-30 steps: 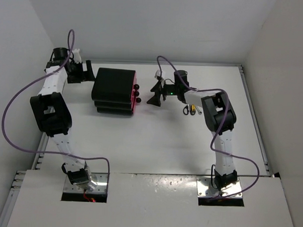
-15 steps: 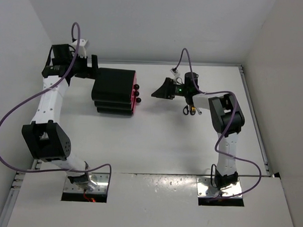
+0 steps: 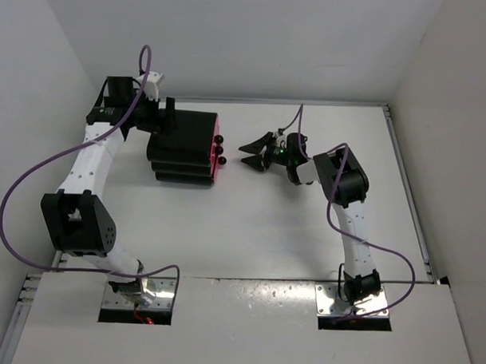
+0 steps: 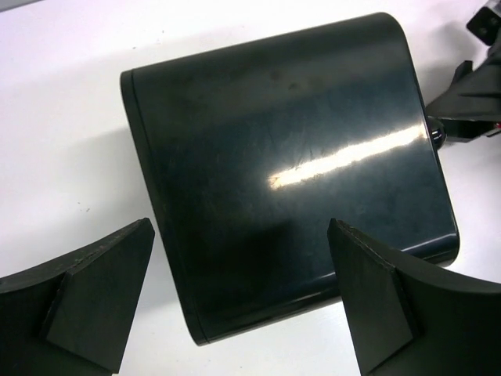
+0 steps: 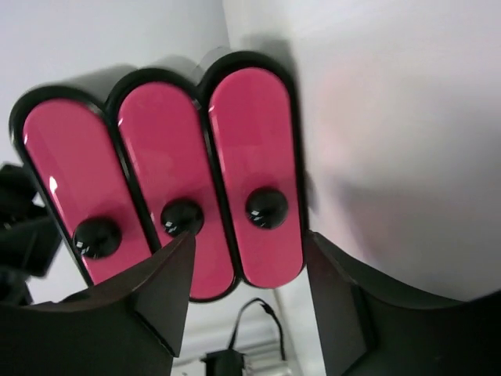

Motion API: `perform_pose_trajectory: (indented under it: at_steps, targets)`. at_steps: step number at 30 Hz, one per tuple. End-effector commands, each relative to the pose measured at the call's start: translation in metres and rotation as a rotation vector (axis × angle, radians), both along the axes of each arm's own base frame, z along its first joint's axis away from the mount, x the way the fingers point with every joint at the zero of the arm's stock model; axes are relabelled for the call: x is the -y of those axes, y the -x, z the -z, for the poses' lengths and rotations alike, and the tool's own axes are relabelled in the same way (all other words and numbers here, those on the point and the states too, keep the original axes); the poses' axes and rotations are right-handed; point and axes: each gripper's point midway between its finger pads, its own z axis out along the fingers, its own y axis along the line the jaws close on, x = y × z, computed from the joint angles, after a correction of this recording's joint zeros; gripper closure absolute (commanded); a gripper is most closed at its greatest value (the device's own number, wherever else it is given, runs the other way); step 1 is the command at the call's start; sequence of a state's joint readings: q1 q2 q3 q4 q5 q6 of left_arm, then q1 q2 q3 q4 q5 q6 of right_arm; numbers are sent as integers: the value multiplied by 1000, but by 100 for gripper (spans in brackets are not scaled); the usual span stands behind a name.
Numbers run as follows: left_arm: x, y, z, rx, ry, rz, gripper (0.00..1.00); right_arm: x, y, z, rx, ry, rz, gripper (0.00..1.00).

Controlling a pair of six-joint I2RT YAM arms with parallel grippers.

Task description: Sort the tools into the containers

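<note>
We see the right claw (image 3: 246,152) pointing at the pink fronts, its two fingers (image 5: 160,294) partly spread with a clear gap between them and nothing in that gap. Straight ahead of its tips, a short way off and untouched, stand the three drawers (image 5: 156,180), all shut flush in the black cabinet (image 4: 290,172). In its wrist view they sit side by side, each with a round black knob. The knob (image 5: 266,207) on the drawer at the right of that view lies just beyond the gap, nearly in line with it. The other two knobs sit off towards the left finger. That drawer is the bottom one of the stack. The left claw (image 4: 239,231) hangs at the far side of the cabinet from the fronts. It is spread wide and holds nothing, and the glossy black shell lies below and ahead of it, reaching well past the line of its right fingertip but apart from both fingers. The table (image 3: 265,223) under both claws is white. We cannot make out the tools in any view.
</note>
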State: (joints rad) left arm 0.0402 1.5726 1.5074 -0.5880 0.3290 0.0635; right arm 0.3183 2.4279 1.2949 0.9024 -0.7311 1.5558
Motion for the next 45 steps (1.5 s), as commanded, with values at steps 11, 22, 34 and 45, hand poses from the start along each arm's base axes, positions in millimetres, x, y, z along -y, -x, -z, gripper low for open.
perform_pose_trajectory:
  at_steps: [11,22,34,45]
  targets:
    - [3,-12,12,-2,-35,-14,0,-50,-23,-39,29,-216,-1,43]
    - [0,-12,20,-21,-46,-28,0,-83,-9,-30,-14,-257,-53,33]
    - [-2,-11,24,-32,-45,-40,0,-72,4,-53,50,-327,-86,33]
    - [-3,-11,25,-33,-51,-48,0,-62,24,-86,192,-351,-204,43]
